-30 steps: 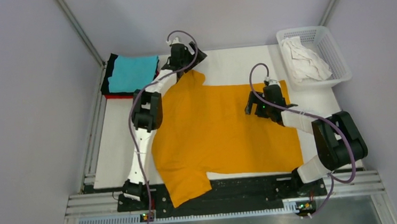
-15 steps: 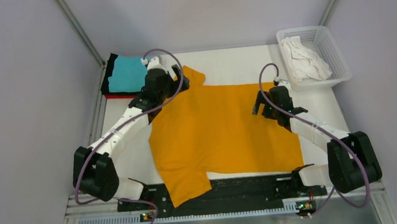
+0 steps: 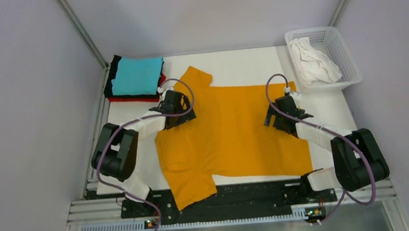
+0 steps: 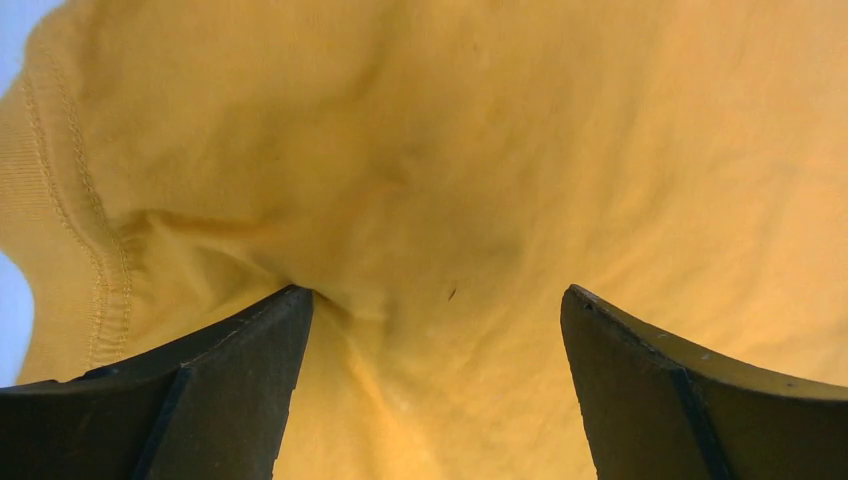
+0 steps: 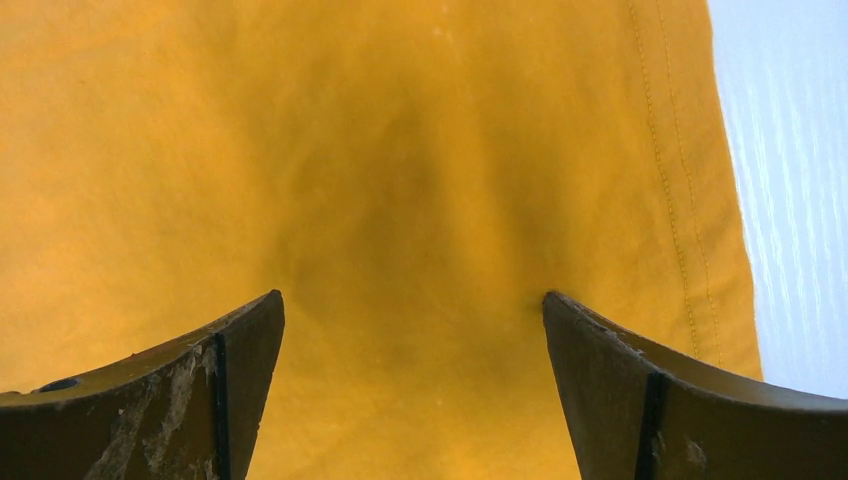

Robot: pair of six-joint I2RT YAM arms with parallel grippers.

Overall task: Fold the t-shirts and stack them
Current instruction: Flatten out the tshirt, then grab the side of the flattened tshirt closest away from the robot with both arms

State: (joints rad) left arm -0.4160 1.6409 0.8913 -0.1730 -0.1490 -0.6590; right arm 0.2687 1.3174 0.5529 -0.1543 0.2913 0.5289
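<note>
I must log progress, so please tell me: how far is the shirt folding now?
Done: a folded stack sits at the far left corner, cyan on top. In hand: the orange shirt lies spread flat, with the left gripper and right gripper open over it. Left: a white shirt crumpled in the basket.

The orange-yellow t-shirt (image 3: 231, 130) is matt, soft cloth (stitched hems); the basket (image 3: 347, 54) is white plastic mesh.
</note>
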